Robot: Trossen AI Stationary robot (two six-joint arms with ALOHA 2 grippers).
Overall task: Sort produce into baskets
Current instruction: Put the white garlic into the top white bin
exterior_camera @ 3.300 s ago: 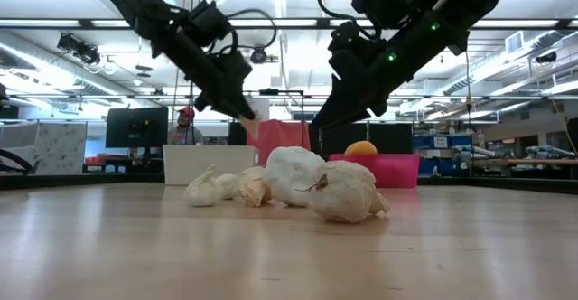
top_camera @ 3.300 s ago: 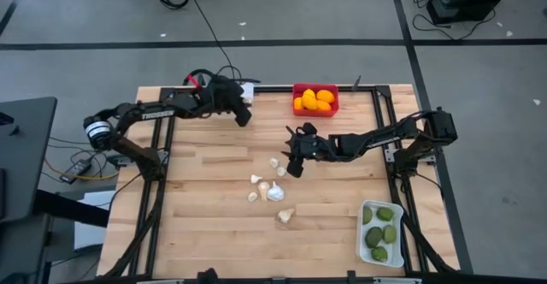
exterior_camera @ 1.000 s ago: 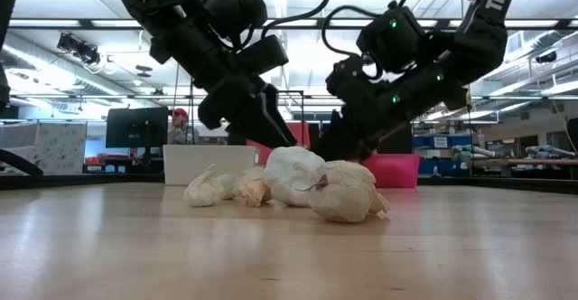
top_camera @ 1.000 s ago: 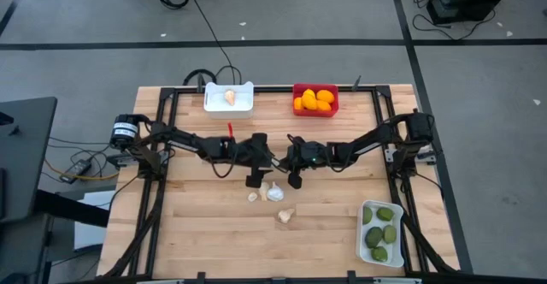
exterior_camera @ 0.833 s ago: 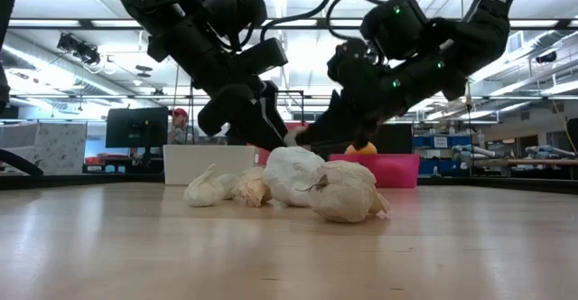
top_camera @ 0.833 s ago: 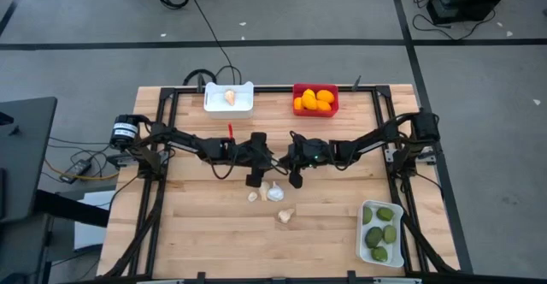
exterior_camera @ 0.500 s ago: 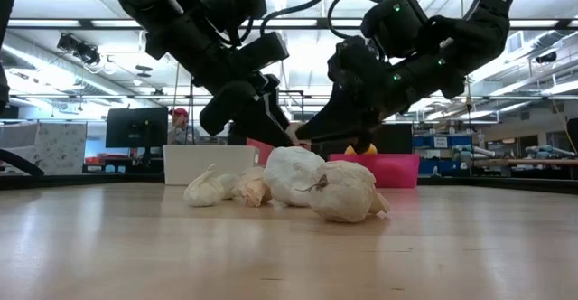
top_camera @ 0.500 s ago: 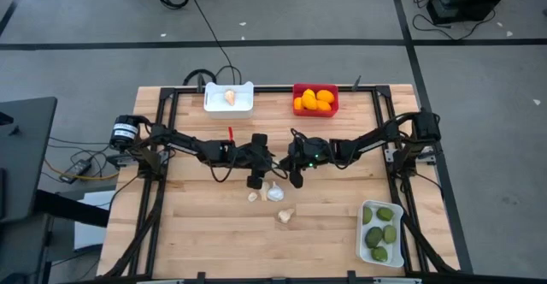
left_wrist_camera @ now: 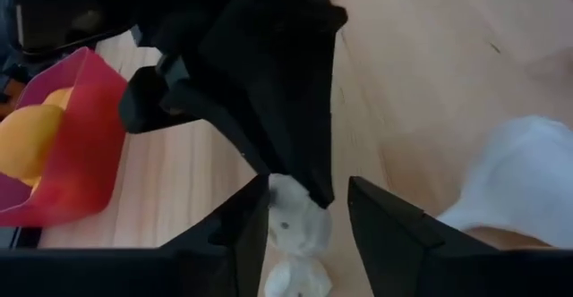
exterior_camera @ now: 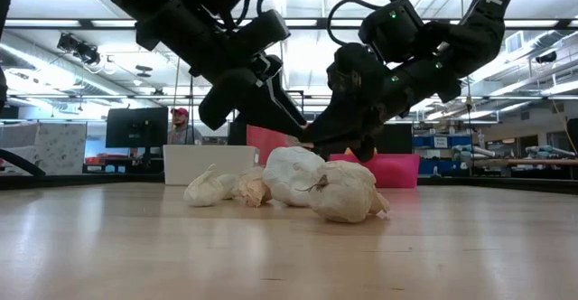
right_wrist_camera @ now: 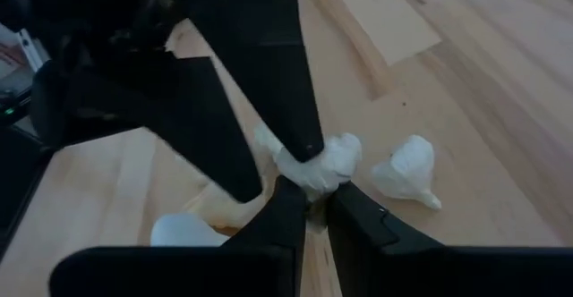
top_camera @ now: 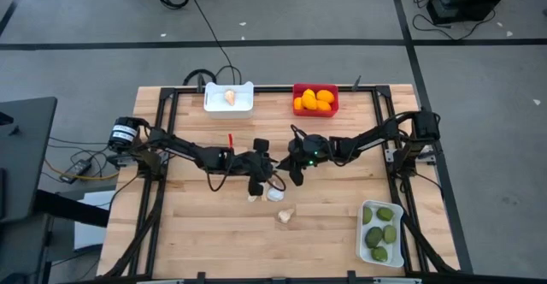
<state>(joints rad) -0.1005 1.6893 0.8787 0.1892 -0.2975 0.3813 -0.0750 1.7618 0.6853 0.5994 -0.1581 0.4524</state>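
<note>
The wooden table (top_camera: 197,233) carries three baskets. In the high view, the white basket (top_camera: 381,233) with dark green fruits (top_camera: 379,234) sits at 4 o'clock, the red basket (top_camera: 315,99) with orange and yellow citrus (top_camera: 313,101) at 1 o'clock, and a second white basket (top_camera: 229,97) with one garlic bulb (top_camera: 229,97) at 11 o'clock.

Both arms meet near the table centre. The left gripper (top_camera: 254,186) is low over the loose garlic bulbs (top_camera: 274,193), its fingers (left_wrist_camera: 242,234) apart on both sides of a small bulb (left_wrist_camera: 299,222); I cannot tell if they already press it. The right gripper (top_camera: 294,175) is just beside it, toward 3 o'clock, its fingers (right_wrist_camera: 288,221) clenched on a white bulb (right_wrist_camera: 320,165) at the tips.

One more bulb (top_camera: 285,216) lies apart from the cluster, toward 6 o'clock. In the low view, the big bulb (exterior_camera: 345,192) is nearest the camera.
</note>
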